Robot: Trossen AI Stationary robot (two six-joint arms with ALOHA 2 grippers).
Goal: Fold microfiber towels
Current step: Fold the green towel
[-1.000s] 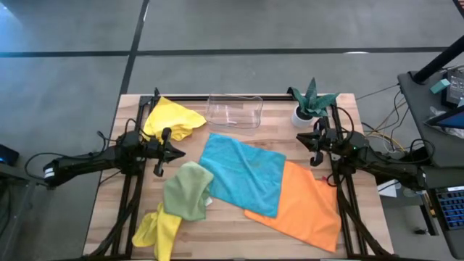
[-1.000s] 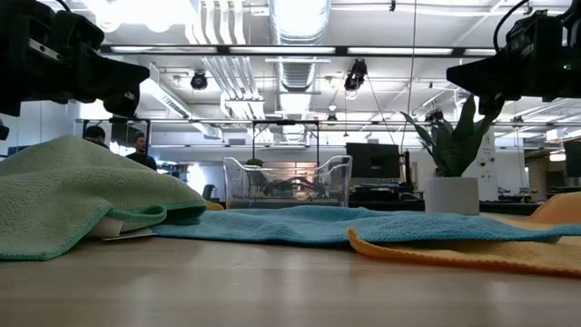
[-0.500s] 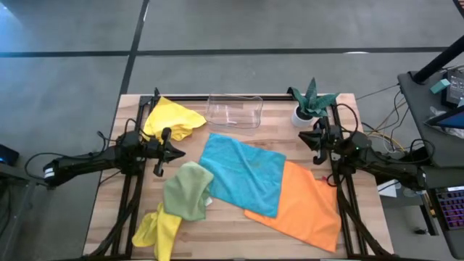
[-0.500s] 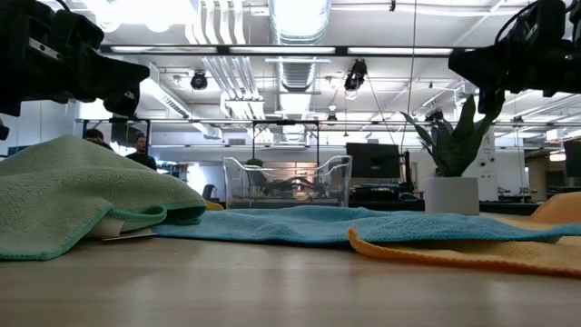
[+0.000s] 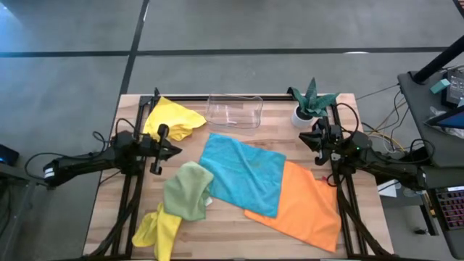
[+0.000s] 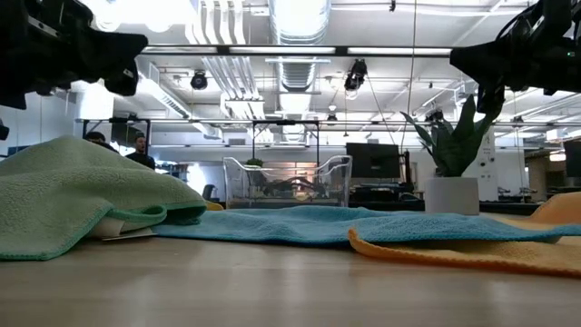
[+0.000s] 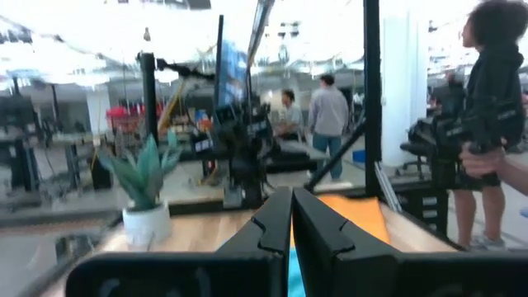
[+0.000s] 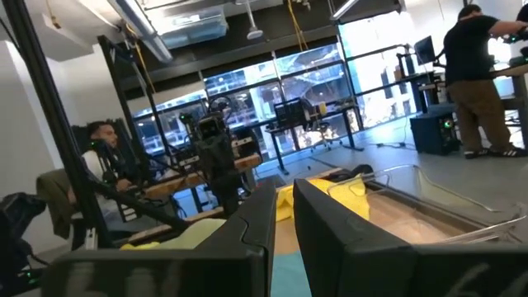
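Wooden slatted table point(image 5: 217, 232): turquoise blue cloth point(image 5: 243, 172) centre, overlapping orange cloth point(image 5: 301, 204); sage green cloth point(image 5: 188, 190); two yellow cloths point(image 5: 172, 118) point(image 5: 156, 228); clear plastic tray point(image 5: 234, 110); white-potted plant point(image 5: 310, 101).

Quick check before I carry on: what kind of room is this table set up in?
Most likely an open robotics lab or workshop. Beyond the wooden table there are exposed ceiling ducts, more arm rigs on benches, and people standing at workstations.

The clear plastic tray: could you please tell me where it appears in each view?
High view: clear plastic tray at the table's far edge, centre.
Low view: centre background, behind the turquoise towel.
Left wrist view: not visible.
Right wrist view: right side.
Shared landmark: the potted plant, right of it.
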